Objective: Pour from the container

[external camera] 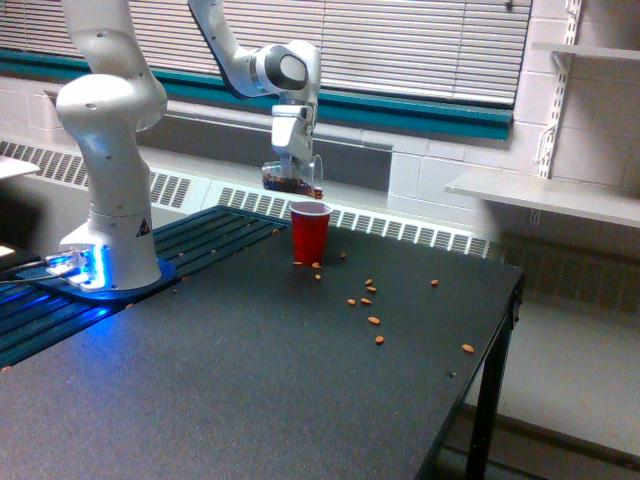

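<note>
The arm (110, 140) is seen arched over the table (250, 390), wrist turned sideways. The gripper (290, 165) is clamped on the clear container (292, 178), tipped sideways, brown nuts visible inside, held just above and left of the red cup (310, 233). Nuts (372, 320) are scattered rightward.

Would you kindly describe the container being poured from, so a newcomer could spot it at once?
Follow the white robot arm to its pincer, held above the dark table. The clear cup held there lies tipped, brown pieces showing through. Unlike the opaque red cup standing below, it is see-through and airborne.
</note>
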